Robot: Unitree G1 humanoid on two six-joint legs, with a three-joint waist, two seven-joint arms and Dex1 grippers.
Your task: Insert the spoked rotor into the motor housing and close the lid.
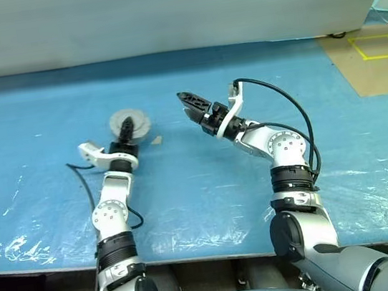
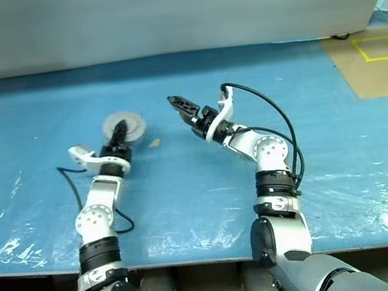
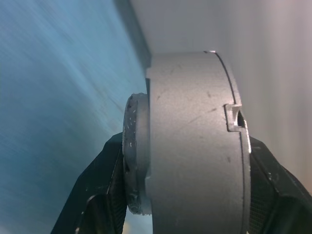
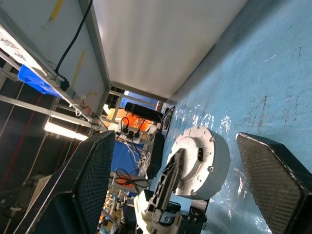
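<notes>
my left fingers (image 3: 105,195): clamped across the closed motor housing (image 1: 130,123), one pad on each flat face | right gripper (image 1: 189,103): jaws spread wide, empty, above the blue mat (image 1: 32,125) | housing at nine o'clock of it, near, axis running between my left pads | left arm nearer | rotor presumably shut inside

Between the black fingers (image 3: 102,195) of the left end effector (image 1: 127,127) sits the plain light-grey motor housing (image 3: 195,146), matte with faint dark scratches. Under both end effectors the tabletop (image 1: 32,125) is blue with glossy wrinkled highlights. Beyond the right end effector (image 1: 189,103), a tan board on the tabletop carries yellow tape lines (image 1: 382,46)
</notes>
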